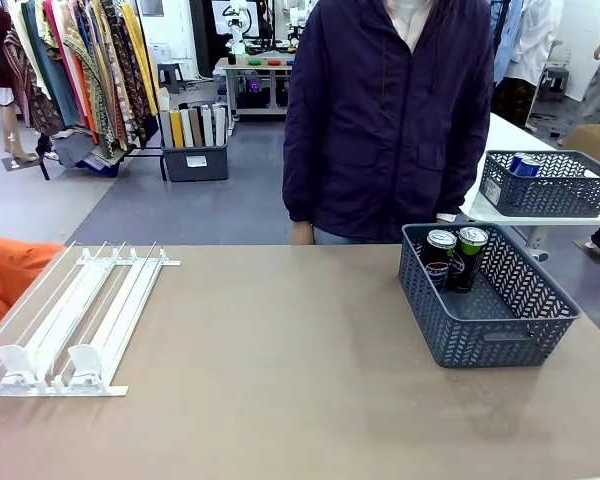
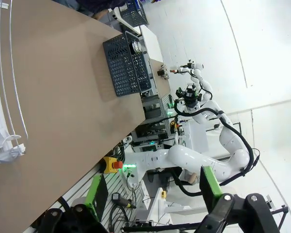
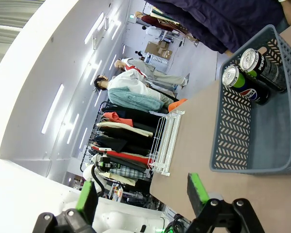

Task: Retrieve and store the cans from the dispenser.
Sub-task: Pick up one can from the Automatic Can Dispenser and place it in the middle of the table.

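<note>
The left gripper (image 2: 153, 194) is seen with its green-padded fingers (image 2: 211, 180) spread wide, nothing held between them, hovering off the near edge of the surface (image 2: 63, 97). The right gripper (image 3: 143, 194) is likewise parked with its fingers (image 3: 196, 188) set well apart and nothing gripped (pretty relaxed pose all round).

Moving outward, the dispenser (image 1: 80, 310) is laid flat on the robot's left side of the surface, its thin white rails running away from the camera and its small white stops (image 1: 85, 358) sitting at the near end. No can is seen in its lanes. In the left wrist view the same rails (image 2: 5, 97) are caught along the picture's left edge.

The cans (image 1: 455, 255) are found on the other side, two of them standing upright side by side in the far corner of a dark grey basket (image 1: 480, 320) on the robot's right. One is black with a green top band (image 1: 472, 255), the other dark with a red-white-blue logo (image 1: 439, 256). They're also picked up in the right wrist view (image 3: 250, 73).

A person in a dark jacket (image 1: 390, 110) is stood at the far edge, and a second basket (image 1: 545, 185) with a blue can is set on a white table behind.
</note>
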Controlling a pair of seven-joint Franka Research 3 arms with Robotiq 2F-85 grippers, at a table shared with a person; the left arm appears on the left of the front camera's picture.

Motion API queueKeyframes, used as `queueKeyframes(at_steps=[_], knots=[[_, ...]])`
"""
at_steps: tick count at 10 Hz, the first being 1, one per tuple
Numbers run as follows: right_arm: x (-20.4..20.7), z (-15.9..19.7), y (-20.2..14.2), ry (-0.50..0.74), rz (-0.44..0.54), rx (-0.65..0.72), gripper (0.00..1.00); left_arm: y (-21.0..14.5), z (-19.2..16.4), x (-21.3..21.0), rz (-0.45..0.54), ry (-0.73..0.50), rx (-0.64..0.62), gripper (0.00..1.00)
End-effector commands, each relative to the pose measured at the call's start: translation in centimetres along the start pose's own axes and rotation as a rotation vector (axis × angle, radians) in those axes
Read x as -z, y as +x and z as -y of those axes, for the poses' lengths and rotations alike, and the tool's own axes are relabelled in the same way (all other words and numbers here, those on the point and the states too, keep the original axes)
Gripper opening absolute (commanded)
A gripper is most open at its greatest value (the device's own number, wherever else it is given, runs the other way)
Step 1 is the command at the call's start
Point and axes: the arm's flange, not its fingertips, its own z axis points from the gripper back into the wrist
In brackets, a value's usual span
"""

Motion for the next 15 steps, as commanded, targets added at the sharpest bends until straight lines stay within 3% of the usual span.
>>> queueKeyframes(at_steps=[1,15], knots=[[0.27,-0.42,0.46,0.02,0.021,-0.006,1.0,0.06,0.24,0.04,0.011,-0.019,0.006,1.0],[0.27,-0.42,0.46,0.02,0.021,-0.006,1.0,0.06,0.24,0.04,0.011,-0.019,0.006,1.0]])
